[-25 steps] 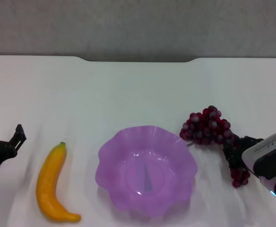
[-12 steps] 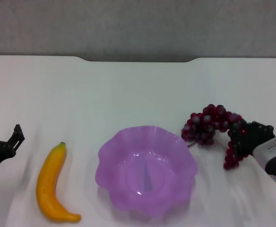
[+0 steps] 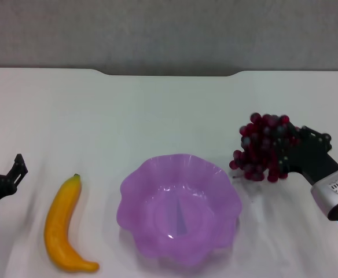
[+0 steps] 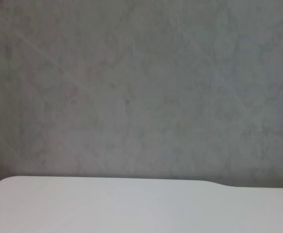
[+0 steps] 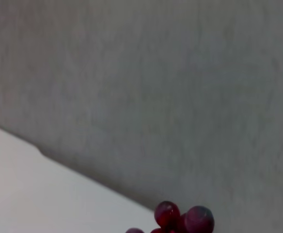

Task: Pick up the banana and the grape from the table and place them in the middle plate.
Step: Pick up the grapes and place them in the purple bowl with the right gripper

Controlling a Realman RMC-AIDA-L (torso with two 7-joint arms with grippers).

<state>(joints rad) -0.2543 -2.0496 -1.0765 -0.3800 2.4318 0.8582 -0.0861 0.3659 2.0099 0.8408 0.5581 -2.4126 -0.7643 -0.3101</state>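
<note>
Head view: right gripper [image 3: 289,152] reaches in from the right edge, clamped on the grapes [image 3: 263,147]. Plate [image 3: 179,207] sits to its left; left gripper [image 3: 4,179] idles, fingers spread, beside the banana [image 3: 64,224].

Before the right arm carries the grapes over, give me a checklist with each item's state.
1. Grape gripped by right pincer: ok, bunch lifted.
2. Whole bunch clear of table: cannot tell.
3. Middle plate empty for drop: ok.
4. Plate lies beside the grapes, toward the robot's left: ok.
5. Banana out of the path: ok, on the plate's far side.
6. Left pincer clear: ok, at table's left edge.
</note>
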